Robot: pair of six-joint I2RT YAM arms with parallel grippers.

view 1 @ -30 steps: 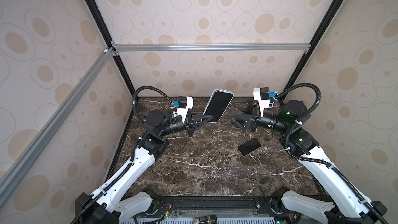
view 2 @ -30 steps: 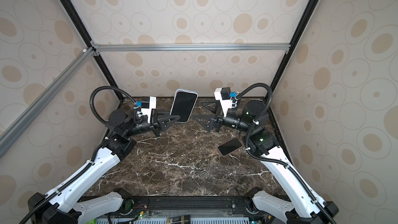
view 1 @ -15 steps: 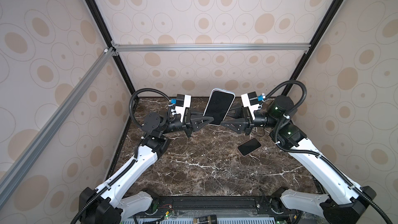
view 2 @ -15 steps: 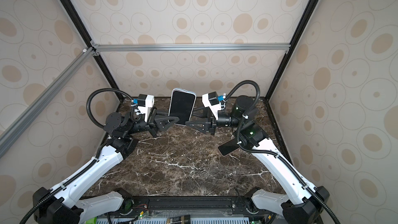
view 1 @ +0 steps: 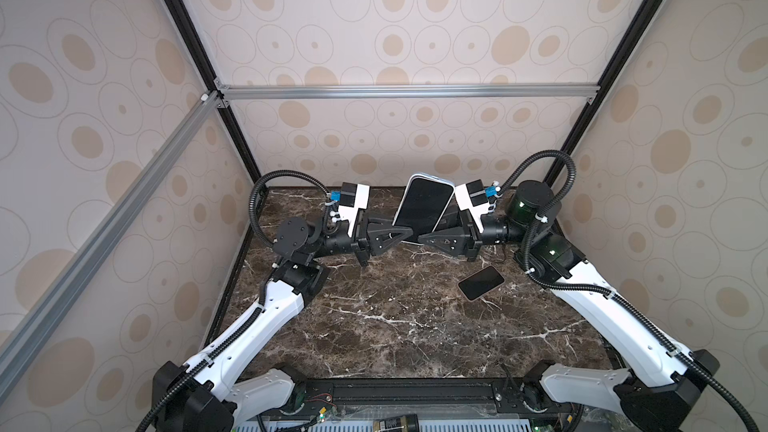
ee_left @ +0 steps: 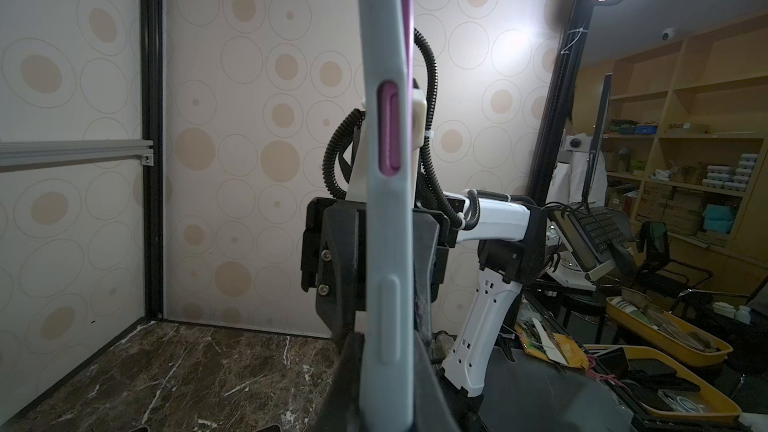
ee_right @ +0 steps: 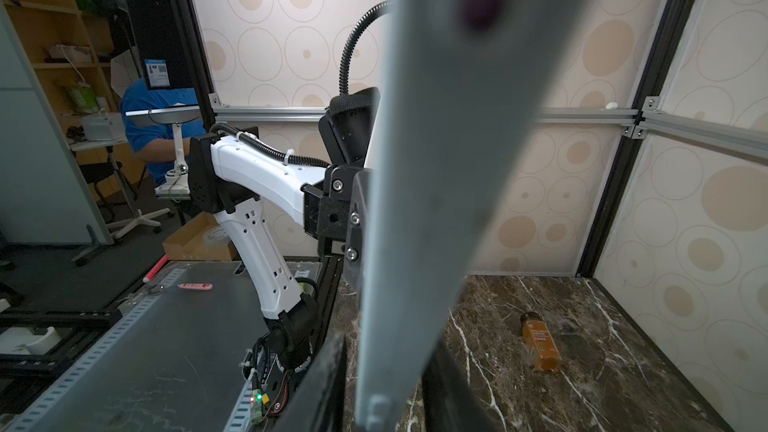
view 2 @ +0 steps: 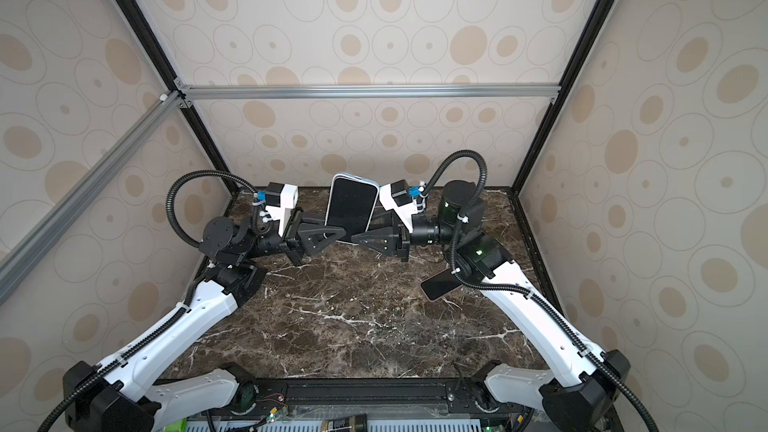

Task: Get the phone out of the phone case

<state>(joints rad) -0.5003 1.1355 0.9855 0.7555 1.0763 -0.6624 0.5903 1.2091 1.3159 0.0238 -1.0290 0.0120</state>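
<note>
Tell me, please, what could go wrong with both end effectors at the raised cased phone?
The left end effector and right end effector both sit low on the cased phone, above the table: a slip could drop it. Gripping case and phone together, they may pull without separating them. A fall might strike the second phone below.

A loose phone [view 1: 481,283] and bottle [ee_right: 540,342] obstruct the otherwise open tabletop [view 1: 395,326].

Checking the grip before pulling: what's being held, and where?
The left tool clamps the cased phone at its lower end; the right tool flanks that end, grip unclear.
</note>
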